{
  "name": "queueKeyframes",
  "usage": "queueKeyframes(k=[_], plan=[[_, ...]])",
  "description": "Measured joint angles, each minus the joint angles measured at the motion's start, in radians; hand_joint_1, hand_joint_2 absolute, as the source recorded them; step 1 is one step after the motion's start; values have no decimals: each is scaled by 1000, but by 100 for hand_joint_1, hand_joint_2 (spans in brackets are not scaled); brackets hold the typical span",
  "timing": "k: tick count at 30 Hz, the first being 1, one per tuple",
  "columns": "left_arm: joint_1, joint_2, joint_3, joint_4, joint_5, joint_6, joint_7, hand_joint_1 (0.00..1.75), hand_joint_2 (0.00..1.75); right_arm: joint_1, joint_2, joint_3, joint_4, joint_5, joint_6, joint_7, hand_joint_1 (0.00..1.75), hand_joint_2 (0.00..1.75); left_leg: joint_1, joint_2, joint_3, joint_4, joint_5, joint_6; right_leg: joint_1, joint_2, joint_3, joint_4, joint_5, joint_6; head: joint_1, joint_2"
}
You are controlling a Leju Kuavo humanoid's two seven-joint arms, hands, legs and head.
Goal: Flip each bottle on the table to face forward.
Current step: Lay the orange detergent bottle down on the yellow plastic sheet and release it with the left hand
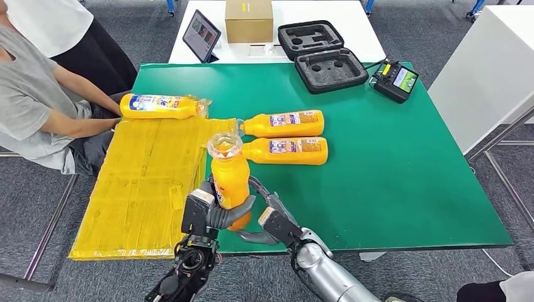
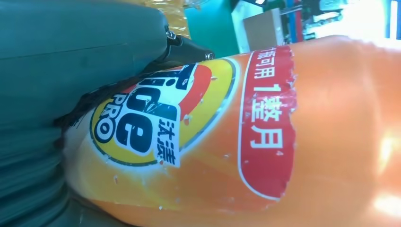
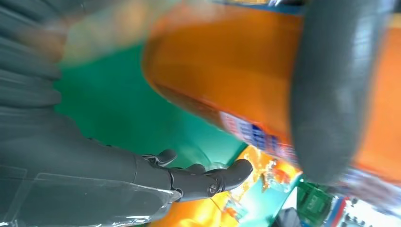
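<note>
An orange detergent bottle [image 1: 230, 179] stands upright at the near edge of the green table [image 1: 390, 176], clear cap up. My left hand [image 1: 211, 214] grips its lower body; the left wrist view shows its front label [image 2: 142, 123] close up beside my left hand [image 2: 71, 71]. My right hand [image 1: 271, 223] is beside the bottle's base with fingers spread, and one finger reaches up along its side. In the right wrist view the bottle [image 3: 227, 61] is blurred, with the thumb across it and the fingers [image 3: 208, 179] stretched out apart. Two more orange bottles [image 1: 284, 123] [image 1: 286, 151] lie side by side mid-table.
Another bottle [image 1: 157, 106] lies on the yellow mat [image 1: 138, 189] at the table's left, next to a seated person [image 1: 38, 107]. A black foam case [image 1: 322, 56] and a handheld controller [image 1: 395, 80] sit at the far edge. Beyond are a cardboard box [image 1: 249, 20] and a tablet [image 1: 201, 36].
</note>
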Motion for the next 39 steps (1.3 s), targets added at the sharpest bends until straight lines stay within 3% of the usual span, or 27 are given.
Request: queueKeyframes(k=[7,14,18,24,33,39], plan=[[3,32,1,-21,-110,75,0,175,175,33,0,-5,5,-16,-6,0,0,175,0,0,0,0,0,0,0,0,0,0,0,0,0,0],[-1,92,-1,-5,-371,212,31,175,175,77,-3,-31,1,-29,-17,0,0,175,0,0,0,0,0,0,0,0,0,0,0,0,0,0],[-13,134,8,19,-638,245,130,175,175,99,-4,-51,-8,-34,-19,0,0,175,0,0,0,0,0,0,0,0,0,0,0,0,0,0],[-48,183,70,43,-1103,245,357,175,175,117,-4,-77,-18,-42,-6,0,0,175,0,0,0,0,0,0,0,0,-1,0,0,0,0,0],[-130,233,93,114,-1340,245,570,175,175,109,6,-101,-12,-60,23,0,0,175,0,0,0,0,1,-1,0,0,-1,0,0,0,0,0],[-162,251,104,180,-1405,214,635,175,175,95,18,-104,6,-69,32,0,0,175,0,0,-1,0,1,-1,0,0,-1,0,0,0,0,0]])
